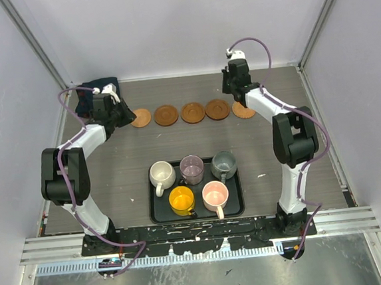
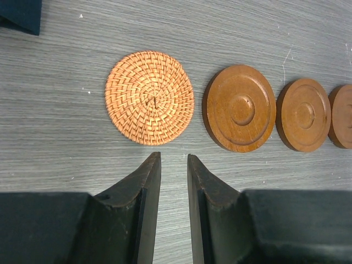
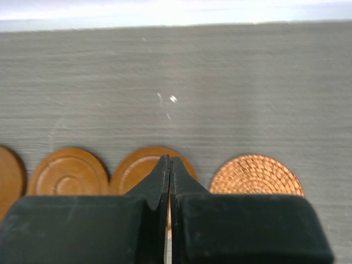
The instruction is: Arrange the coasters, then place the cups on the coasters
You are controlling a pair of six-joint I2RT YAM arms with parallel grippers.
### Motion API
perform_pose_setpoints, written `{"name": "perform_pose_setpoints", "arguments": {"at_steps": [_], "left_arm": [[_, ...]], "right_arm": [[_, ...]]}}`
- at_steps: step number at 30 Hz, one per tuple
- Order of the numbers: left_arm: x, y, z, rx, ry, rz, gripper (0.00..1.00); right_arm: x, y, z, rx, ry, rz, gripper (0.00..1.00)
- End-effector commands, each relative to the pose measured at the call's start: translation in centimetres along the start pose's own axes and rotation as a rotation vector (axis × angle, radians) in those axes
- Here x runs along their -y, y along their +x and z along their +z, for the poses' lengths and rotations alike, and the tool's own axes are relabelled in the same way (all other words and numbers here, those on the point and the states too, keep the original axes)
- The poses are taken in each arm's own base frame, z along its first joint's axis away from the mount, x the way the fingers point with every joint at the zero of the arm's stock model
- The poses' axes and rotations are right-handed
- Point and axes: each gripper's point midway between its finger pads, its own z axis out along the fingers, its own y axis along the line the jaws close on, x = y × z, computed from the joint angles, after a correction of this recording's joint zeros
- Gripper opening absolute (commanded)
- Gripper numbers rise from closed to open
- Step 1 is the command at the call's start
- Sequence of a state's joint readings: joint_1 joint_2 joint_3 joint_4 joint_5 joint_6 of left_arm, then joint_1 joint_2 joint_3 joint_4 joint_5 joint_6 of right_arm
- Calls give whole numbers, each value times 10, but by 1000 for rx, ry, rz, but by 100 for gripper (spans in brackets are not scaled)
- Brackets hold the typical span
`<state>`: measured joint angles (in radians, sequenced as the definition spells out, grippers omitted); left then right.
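Dark cloth (image 2: 19,14) in far-left corner. Black tray (image 1: 154,212) near centre holds all 5 cups (image 1: 192,169), well apart from both grippers. 5 coasters (image 1: 192,112) in a row, far side. Left gripper (image 2: 173,158) slightly parted, empty, just beside left woven coaster (image 2: 149,97). Right gripper (image 3: 169,160) pressed together, over wooden coaster (image 3: 137,165), next to right woven coaster (image 3: 256,175).

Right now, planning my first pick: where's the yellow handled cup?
Top view: the yellow handled cup sits near-left in the black rectangular tray, left of the pale pink cup, in front of the cream-white cup.
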<state>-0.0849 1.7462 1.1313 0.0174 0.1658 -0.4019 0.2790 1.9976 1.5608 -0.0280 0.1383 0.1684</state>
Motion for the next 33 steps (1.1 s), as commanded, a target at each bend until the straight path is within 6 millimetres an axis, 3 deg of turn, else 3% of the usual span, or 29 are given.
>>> {"name": "perform_pose_setpoints", "arguments": {"at_steps": [1,7,13,33], "left_arm": [[9,-16,3,61,52,12,27],[7,-7,1,43,54,10,27],[3,0,-2,34,43,13,27],[0,10,-3,15,37,2,28]], "right_arm": [[-7,7,-8,-21,-42,-4,1],[-8,45,3,-106,-87,-7,1],[-14,67,13,-154,-122,7,1],[-16,119,23,-272,-150,35,1]]}}
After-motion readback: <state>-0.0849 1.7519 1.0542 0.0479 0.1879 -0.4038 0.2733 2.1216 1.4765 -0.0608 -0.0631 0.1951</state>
